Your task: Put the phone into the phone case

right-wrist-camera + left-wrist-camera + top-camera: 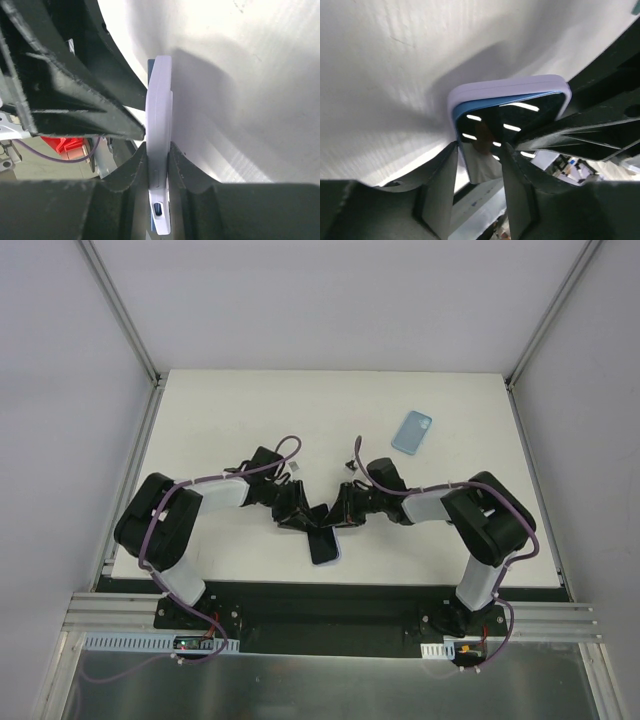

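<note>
I take this for the fitting step. I have the phone (323,542) in hand, and it is already partly in the phone case (411,431).

My right gripper (159,150) is clamped on the phone across its thickness. In the right wrist view the pale lavender case stands edge-on between my two fingers, with both pads pressed to it.

My left gripper (479,150) is at the same end of the phone, just across from the right one. One of its fingers (440,185) touches the lavender edge and the other lies over the black glass. I cannot tell whether that pair is actually pinching or only bracketing the phone. From above, the rest of the phone hangs out below both grippers, toward my bases, over the white table (230,410).

A blue thing that is not the case lies flat on the table beyond my right gripper and off to its outer side, well apart from both hands. It is too small in the top view for me to tell which face is up.

As I judge it, one hand must first take sole, firm hold so the other can let go without the phone slipping. A thin edge pinch could let it swing.

The phone then has to be pressed the rest of the way into the case. It needs its camera corner matched to the cut-out and its edges square to the rim before any pressing. The free gripper may need to steady the case.
</note>
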